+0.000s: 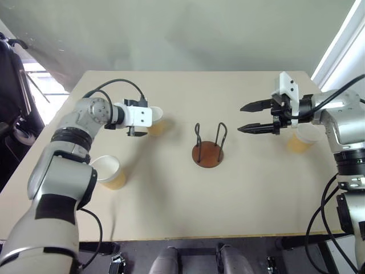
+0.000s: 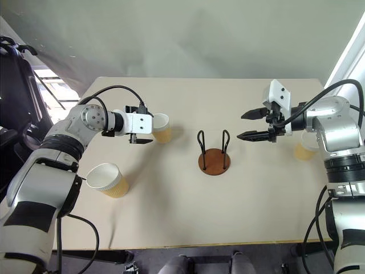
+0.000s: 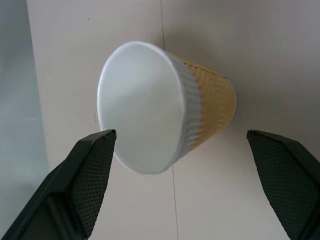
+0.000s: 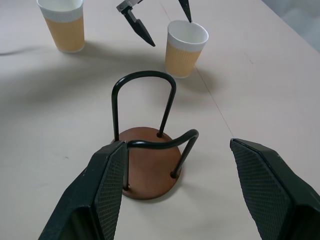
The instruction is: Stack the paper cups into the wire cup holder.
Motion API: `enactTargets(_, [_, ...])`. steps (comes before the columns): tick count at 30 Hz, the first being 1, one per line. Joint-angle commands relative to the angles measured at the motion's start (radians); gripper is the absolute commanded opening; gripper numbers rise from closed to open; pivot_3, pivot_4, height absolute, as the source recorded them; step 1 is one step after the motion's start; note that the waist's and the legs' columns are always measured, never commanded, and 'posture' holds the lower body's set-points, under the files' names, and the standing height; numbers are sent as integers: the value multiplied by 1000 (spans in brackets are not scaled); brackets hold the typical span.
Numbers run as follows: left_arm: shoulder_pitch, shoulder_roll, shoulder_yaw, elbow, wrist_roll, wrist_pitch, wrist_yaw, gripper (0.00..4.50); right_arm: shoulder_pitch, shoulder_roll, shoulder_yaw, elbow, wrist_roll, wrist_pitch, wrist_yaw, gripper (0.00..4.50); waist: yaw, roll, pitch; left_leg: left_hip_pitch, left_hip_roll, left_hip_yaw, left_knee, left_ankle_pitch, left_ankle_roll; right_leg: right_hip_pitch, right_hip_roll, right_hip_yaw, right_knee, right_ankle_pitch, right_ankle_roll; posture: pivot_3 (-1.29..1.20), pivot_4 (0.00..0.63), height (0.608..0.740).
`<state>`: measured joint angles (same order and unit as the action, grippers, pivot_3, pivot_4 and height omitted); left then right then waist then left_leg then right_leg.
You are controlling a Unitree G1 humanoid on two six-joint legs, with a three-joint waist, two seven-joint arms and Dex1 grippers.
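The holder (image 2: 214, 161) stood empty, all three cups (image 2: 161, 128) unstacked. The left gripper (image 3: 182, 185) gaped just short of one cup; the right gripper (image 4: 190, 195) hung open, holder ahead.

Pale beige rectangular wooden tabletop (image 1: 171, 211), matte, with a thin seam along its length. Behind, plain grey-green wall (image 1: 188, 28). Bright white window strip (image 1: 339, 40) at right; daylight patch (image 1: 48, 94) on floor at left. Dark grey floor (image 1: 137, 260) below front edge.
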<state>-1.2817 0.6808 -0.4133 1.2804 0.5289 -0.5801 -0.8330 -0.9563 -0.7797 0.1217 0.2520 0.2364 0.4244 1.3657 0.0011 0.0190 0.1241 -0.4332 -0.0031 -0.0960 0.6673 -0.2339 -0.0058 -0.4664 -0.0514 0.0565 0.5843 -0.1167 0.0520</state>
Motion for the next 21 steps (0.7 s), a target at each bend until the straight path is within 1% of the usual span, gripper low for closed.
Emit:
enactTargets(1, [-2,-11,-8,13,16,14,33,4500,-3,-12,-41,-51,26,1,-11,3373,0,0,0,0,0,0,0,0,0,0,0,0,0,0,0,0,150,740])
enactTargets(9, [15,-49,-34,39,52,49,127,4500,0,-9,-36,-75,35,1,-26,3373,0,0,0,0,0,0,2,1,0,0,0,0,2,0,0,0,150,740])
enactTargets(16, [5,-52,-33,43,60,47,142,4500,5,-15,-35,-84,31,2,-34,3373,0,0,0,0,0,0,2,2,-2,0,0,0,4,0,0,0,150,740])
enactTargets(19, [-5,-54,-26,43,55,43,132,3950,8,-16,-33,-82,27,-3,-37,3399,0,0,0,1,0,0,2,3,-2,0,0,0,5,0,0,0,150,740])
enactTargets(21, [-12,-53,-22,42,50,40,120,3228,9,-16,-31,-80,24,-7,-37,3399,0,0,0,1,0,0,2,4,-2,0,0,-1,6,0,0,0,150,740])
